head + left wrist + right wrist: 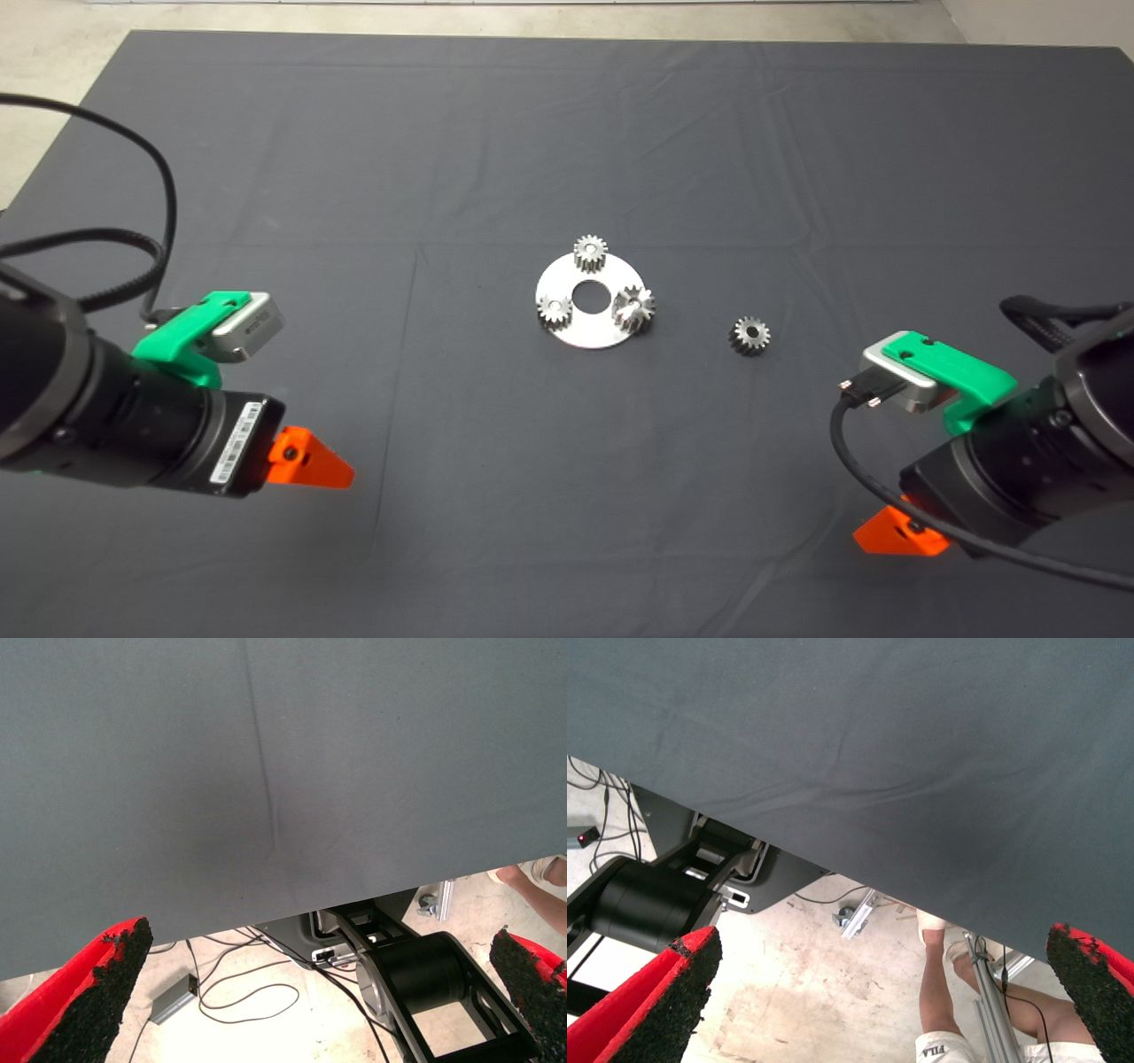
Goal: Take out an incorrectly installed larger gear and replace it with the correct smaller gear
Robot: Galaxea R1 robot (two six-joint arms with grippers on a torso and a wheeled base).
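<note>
A round silver plate with a centre hole lies in the middle of the mat. The larger gear, shiny and cone-like, sits on the plate's right side. Two small light-silver gears sit at its far and left sides. The smaller gear, dark, lies on the mat to the right of the plate. My left gripper waits at the lower left, open and empty. At the lower right my right gripper is also open, holding nothing.
Both wrist views look past the mat's near edge to the floor, showing the robot's black base, cables and a person's leg. A black cable loops over the left arm.
</note>
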